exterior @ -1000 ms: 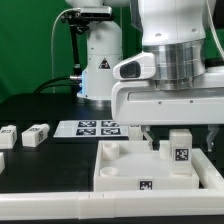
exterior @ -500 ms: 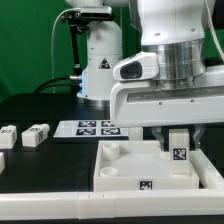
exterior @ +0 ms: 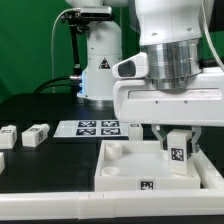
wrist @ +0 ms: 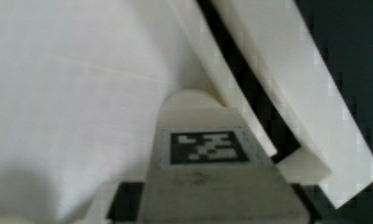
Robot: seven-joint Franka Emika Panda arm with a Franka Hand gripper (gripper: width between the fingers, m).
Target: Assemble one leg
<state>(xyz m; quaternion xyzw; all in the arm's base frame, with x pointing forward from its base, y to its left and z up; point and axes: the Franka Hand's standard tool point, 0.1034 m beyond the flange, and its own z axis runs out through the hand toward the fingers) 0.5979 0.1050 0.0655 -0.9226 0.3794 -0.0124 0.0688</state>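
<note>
Leg [exterior: 179,152] stands upright in the square piece's [exterior: 115,178] near socket, at the exterior view's right (tag facing camera); pincer [exterior: 178,138] appears clamped on its sides, presumably to twist it home.

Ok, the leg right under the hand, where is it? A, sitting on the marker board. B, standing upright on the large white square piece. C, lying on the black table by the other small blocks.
B: the leg stands upright, its tag facing the exterior camera, on a corner of the large white square piece, directly below the hand.
</note>
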